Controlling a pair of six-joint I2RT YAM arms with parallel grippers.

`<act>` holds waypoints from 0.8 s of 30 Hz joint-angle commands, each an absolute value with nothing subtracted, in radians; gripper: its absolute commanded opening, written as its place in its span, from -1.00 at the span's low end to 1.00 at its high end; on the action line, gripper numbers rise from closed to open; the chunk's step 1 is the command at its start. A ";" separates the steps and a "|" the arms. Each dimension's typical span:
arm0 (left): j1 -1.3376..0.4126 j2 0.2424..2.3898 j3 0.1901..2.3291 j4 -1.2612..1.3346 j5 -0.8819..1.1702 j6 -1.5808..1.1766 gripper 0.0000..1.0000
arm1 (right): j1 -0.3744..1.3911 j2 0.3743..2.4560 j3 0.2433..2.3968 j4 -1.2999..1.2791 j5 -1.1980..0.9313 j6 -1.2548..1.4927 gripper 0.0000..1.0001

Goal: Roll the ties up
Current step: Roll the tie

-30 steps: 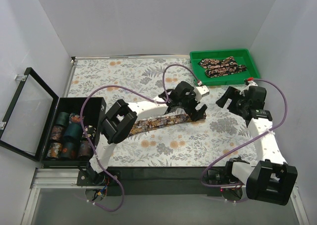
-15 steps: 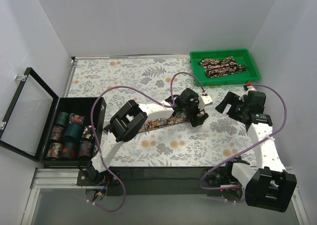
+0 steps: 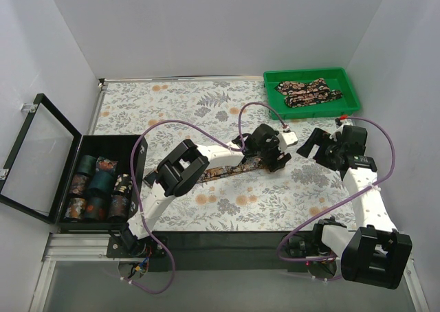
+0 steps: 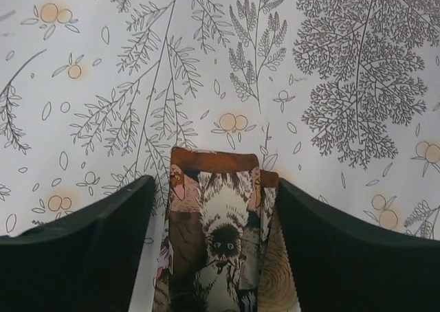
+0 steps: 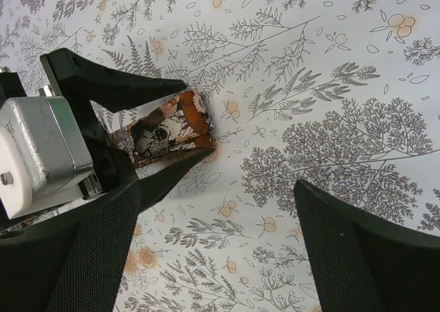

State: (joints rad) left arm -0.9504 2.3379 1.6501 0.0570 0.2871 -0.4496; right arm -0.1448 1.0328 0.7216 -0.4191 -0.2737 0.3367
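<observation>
A dark brown tie (image 3: 227,169) with an orange, tan and white print lies flat across the tablecloth. Its folded right end shows in the left wrist view (image 4: 216,216) and the right wrist view (image 5: 177,128). My left gripper (image 3: 273,158) is open and low over that end, one finger on each side (image 4: 214,185). My right gripper (image 3: 317,144) is open and empty, hovering to the right of the tie end (image 5: 218,188). More ties (image 3: 308,92) lie in the green tray (image 3: 350,85).
An open black box (image 3: 134,147) at the left edge holds several rolled ties (image 3: 96,187), its lid (image 3: 38,154) swung out to the left. The green tray sits at the back right corner. White walls enclose the table.
My left gripper has moved right and down along the tie to its right end. My right gripper has shifted slightly left toward it.
</observation>
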 commanded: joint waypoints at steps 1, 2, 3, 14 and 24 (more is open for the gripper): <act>-0.956 2.352 1.632 0.078 0.272 -0.434 0.24 | -0.149 1.035 0.716 -0.407 -0.301 0.322 0.62; -0.957 2.350 1.626 0.078 0.273 -0.431 0.12 | -0.149 1.037 0.713 -0.400 -0.304 0.324 0.62; -0.956 2.350 1.621 0.078 0.275 -0.426 0.08 | -0.149 1.035 0.710 -0.396 -0.307 0.324 0.62; -0.948 2.341 1.597 0.061 0.291 -0.408 -0.32 | -0.149 1.045 0.689 -0.373 -0.337 0.314 0.60; -0.939 2.281 1.574 0.086 0.299 -0.443 0.29 | -0.149 1.074 0.710 -0.357 -0.359 0.298 0.59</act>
State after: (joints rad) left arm -0.9443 2.3371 1.6081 0.1375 0.3115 -0.4381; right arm -0.1448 1.0676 0.6895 -0.3901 -0.3386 0.3237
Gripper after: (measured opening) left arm 0.593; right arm 0.796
